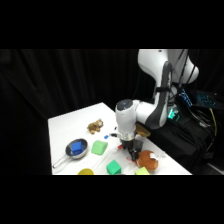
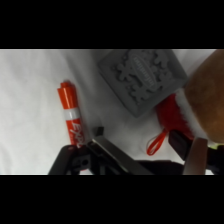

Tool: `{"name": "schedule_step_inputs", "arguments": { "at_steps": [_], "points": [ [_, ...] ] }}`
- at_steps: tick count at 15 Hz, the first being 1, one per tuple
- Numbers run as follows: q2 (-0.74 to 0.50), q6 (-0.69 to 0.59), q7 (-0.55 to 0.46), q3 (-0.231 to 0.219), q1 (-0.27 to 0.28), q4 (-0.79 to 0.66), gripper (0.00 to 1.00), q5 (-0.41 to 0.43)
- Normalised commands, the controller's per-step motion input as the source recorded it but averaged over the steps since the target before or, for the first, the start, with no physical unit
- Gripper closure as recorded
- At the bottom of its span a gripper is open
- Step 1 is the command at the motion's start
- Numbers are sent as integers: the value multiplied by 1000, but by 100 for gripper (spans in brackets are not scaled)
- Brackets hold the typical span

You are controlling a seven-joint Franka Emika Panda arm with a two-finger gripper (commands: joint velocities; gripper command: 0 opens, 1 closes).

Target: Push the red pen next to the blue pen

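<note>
The red pen (image 2: 70, 114) lies on the white table, red body with a white band, running up and down at the left of the wrist view. My gripper (image 2: 138, 136) hangs low over the table just right of it. Its fingers are apart and hold nothing, and the left fingertip (image 2: 97, 131) sits close beside the pen's lower end. In the side view the gripper (image 1: 134, 151) is near the table's front right, with a red speck of the pen (image 1: 120, 148) to its left. A small blue sliver, the blue pen (image 1: 106, 135), lies further back and left.
A grey embossed square (image 2: 142, 76), a red looped item (image 2: 167, 120) and a brown rounded object (image 2: 207, 92) lie right of the gripper. The side view shows a frying pan with a blue block (image 1: 76, 148), green blocks (image 1: 99, 146) (image 1: 113, 167), yellow pieces and a brown cluster (image 1: 95, 126).
</note>
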Motion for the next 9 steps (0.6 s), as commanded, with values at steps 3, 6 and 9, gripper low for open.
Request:
{"name": "schedule_step_inputs", "arguments": {
  "at_steps": [3,6,9],
  "points": [
    [-121,229,-278,-80,-172,-281,0,81],
    [-185,159,-257,-135,-135,-265,0,-5],
    [-237,77,-198,-206,-78,-215,0,-123]
  ]
}}
